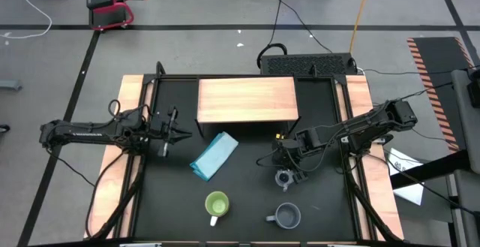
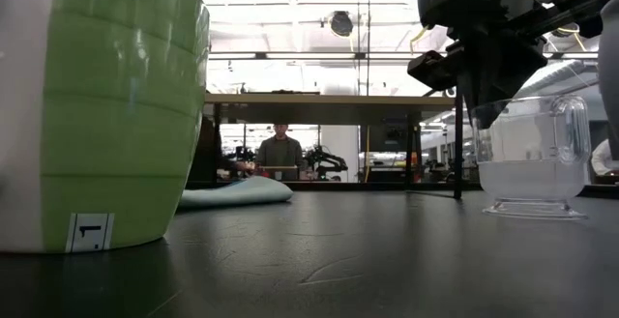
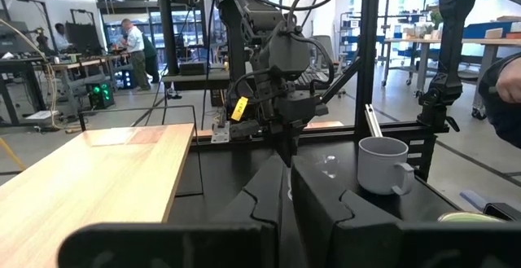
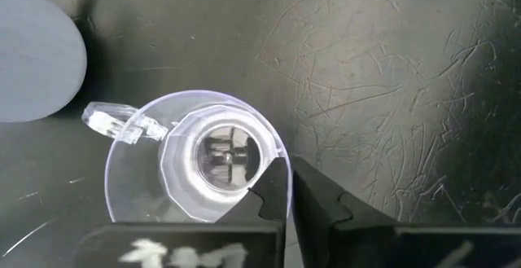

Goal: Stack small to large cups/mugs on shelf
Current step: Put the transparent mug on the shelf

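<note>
High view: right gripper (image 1: 286,173) is hanging right-of-centre, fingers pressed together over the small clear glass cup (image 1: 284,178), while lime-green mug (image 1: 217,206) and grey-blue handled mug (image 1: 286,217) are sitting lower-centre, light-wood rectangular shelf (image 1: 247,100) bare, stacking unstarted; left gripper (image 1: 177,132), clenched, idling centre-left.

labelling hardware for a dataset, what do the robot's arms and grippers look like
Both arms are dark, slim and jointed, with black cables running along them. The left gripper and the right gripper each end in two black fingers with a stepped, notched inner edge. The left wrist view shows a yellow tag on the right arm.
</note>
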Available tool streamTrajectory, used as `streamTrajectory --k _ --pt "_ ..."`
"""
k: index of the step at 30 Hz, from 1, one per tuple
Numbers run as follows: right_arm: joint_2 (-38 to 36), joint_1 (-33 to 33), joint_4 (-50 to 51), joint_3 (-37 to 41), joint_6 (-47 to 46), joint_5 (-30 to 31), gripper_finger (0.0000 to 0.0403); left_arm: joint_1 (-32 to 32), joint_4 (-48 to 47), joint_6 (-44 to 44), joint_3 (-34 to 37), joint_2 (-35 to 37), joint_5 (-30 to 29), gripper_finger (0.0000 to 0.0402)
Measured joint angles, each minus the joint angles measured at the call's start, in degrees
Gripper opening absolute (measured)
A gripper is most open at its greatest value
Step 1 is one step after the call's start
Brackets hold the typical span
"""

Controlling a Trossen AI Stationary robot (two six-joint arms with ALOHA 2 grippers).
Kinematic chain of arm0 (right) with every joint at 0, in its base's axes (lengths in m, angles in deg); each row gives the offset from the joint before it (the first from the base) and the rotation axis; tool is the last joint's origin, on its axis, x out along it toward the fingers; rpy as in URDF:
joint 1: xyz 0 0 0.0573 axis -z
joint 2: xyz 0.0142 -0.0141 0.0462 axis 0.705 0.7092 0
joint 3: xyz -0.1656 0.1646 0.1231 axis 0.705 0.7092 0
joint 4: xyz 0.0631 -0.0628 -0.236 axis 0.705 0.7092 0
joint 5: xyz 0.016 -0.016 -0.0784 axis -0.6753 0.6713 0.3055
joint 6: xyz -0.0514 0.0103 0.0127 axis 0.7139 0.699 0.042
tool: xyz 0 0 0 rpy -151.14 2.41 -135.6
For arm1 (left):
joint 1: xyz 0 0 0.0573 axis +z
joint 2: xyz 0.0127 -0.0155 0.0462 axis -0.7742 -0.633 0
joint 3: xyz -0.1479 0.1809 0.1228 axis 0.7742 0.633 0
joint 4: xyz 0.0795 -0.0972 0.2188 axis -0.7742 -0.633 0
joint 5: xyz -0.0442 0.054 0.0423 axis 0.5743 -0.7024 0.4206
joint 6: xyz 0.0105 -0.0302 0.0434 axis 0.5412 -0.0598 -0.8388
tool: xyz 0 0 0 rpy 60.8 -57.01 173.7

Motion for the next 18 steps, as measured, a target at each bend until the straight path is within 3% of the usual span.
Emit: streamTrajectory --k 18 --pt "0.0 0.0 -0.5 -0.6 0.7 0.2 0.0001 0.0 0.0 0.0 0.0 0.0 0.0 0.0031"
